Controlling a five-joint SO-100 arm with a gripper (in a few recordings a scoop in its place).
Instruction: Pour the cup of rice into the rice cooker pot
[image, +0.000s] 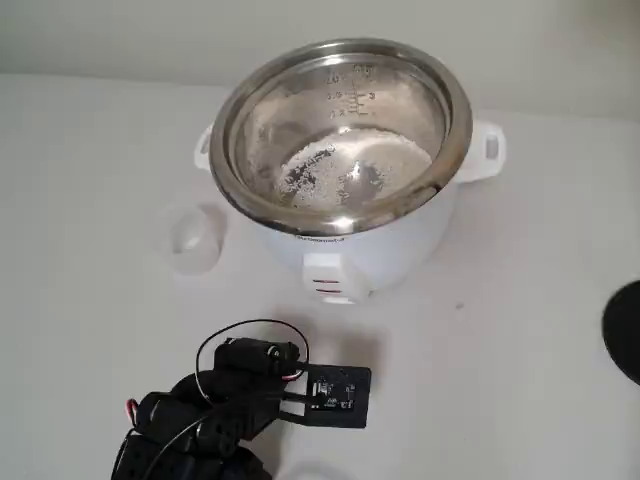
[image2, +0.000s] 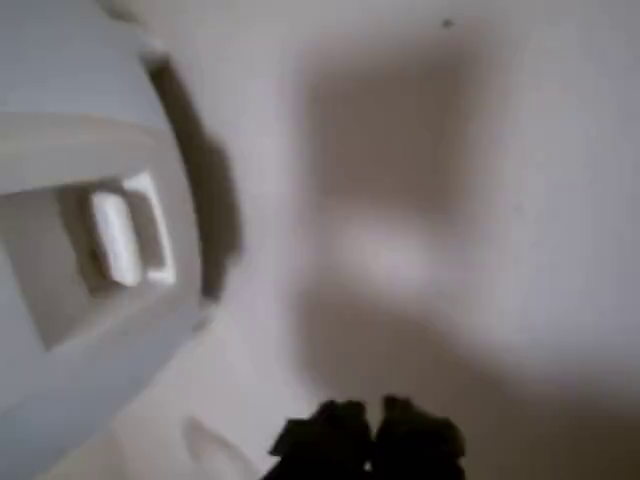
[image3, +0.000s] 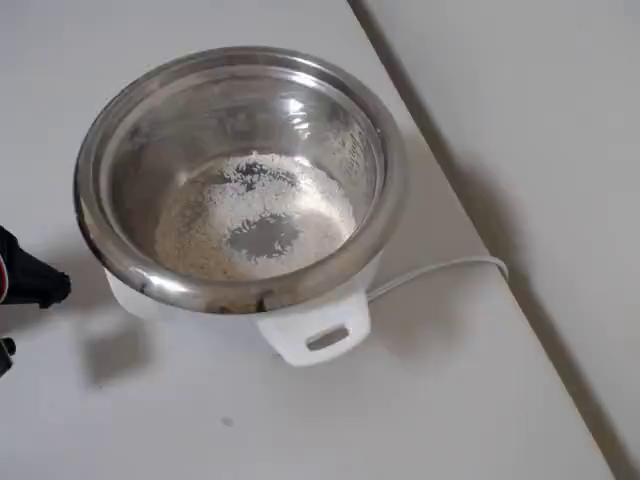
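1. Inside the rice cooker pot the rice lies as a thin pale layer over the shiny bottom, with a bare patch near the middle in the overhead view; level marks show on the far inner wall in the fixed view.
2. Around the pot sits the white cooker body, with a side handle sticking out at the right in the fixed view and a front switch panel facing the arm.
3. Left of the cooker in the fixed view, the cup stands upright on the table, just beside the cooker body but apart from it; whether any grains remain in it cannot be told.
4. From the cooker a white power cord runs over the table toward its edge in the overhead view.
5. At the lower edge of the fixed view the black arm rests low over the table, well short of the cooker, nothing lying between them.
6. In the wrist view the gripper shows as two dark blurred fingertips set close together and holding nothing, with the cooker's panel off to the left.
7. A dark rounded object cuts into the right edge of the fixed view.
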